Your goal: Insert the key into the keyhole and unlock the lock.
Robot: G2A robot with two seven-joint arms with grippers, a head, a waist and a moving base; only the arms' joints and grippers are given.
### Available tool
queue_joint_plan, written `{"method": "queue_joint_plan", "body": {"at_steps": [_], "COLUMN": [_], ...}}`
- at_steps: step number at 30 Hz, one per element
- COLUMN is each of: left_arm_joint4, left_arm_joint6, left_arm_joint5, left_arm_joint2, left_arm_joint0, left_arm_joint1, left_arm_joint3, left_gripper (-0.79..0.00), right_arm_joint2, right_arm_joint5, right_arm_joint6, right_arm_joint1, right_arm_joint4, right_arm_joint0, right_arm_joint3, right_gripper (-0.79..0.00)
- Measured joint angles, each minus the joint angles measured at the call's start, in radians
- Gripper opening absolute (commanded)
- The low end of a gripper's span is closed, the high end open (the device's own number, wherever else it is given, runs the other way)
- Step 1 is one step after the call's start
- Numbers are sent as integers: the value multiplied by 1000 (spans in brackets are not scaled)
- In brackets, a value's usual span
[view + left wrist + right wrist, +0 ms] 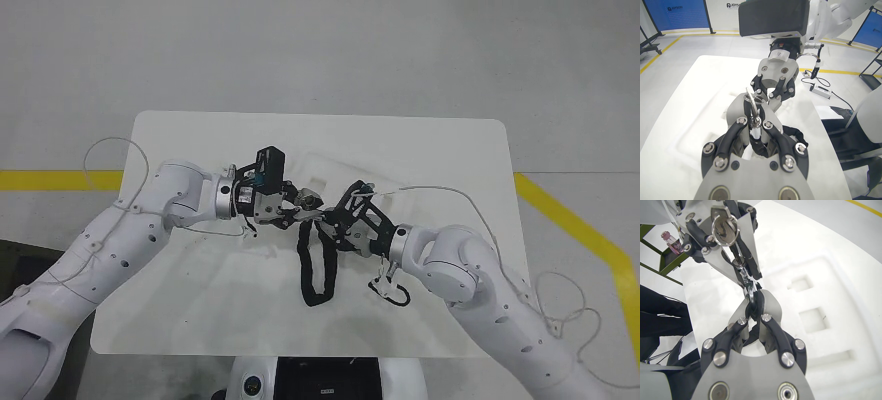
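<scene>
We log key (750, 97) already in keyhole of lock (755, 123), held above desk (450, 150). Left hand (753, 106) clenched on lock; right hand (754, 298) grasping cable (318, 265) end. Insertion done; whether unlocked, cannot tell.

Both arms are folded in over the counter (200, 300): the left arm (110, 250) crosses its left edge, and the right arm (500, 310) comes in over its near right corner. The left wrist (215, 197) and right wrist (405, 245) point at each other, so the claws meet nose to nose above the middle of the counter. The left claw (754, 108) is pinched tight on the lock (755, 123). The right claw (754, 298) is clamped on its black chain (761, 303), tips nearly touching.
</scene>
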Motion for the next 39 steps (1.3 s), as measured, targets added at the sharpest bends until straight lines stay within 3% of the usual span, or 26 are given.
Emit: {"method": "queue_joint_plan", "body": {"at_steps": [12, 15, 17, 20, 31, 33, 35, 39], "left_arm_joint4": [22, 24, 25, 27, 29, 28, 22, 13], "left_arm_joint6": [-1, -6, -11, -21, -40, -44, -45, -48], "left_arm_joint5": [7, 4, 1, -5, -13, -13, -13, -13], "left_arm_joint2": [-60, -65, -68, -71, -88, -85, -79, -68], "left_arm_joint0": [46, 52, 55, 55, 56, 56, 56, 52], "left_arm_joint1": [-8, -14, -19, -25, -46, -48, -52, -56], "left_arm_joint3": [-8, -10, -10, -9, -22, -27, -32, -29], "left_gripper": [-785, -785, -785, -785, -785, -785, -785, -785], "right_arm_joint2": [46, 49, 50, 51, 33, 25, 19, 15], "right_arm_joint5": [-5, -5, -8, -11, -38, -42, -43, -44], "right_arm_joint6": [48, 43, 42, 41, 36, 30, 18, 5], "right_arm_joint1": [8, 8, 7, 6, -1, -3, -7, -10], "right_arm_joint4": [-1, 6, 8, 10, 22, 23, 27, 30], "right_arm_joint0": [-36, -41, -42, -43, -30, -23, -16, -9], "right_arm_joint3": [-30, -30, -29, -28, -22, -16, -9, 4], "right_gripper": [-785, -551, -443, -403, -428, -542, -785, -785]}}
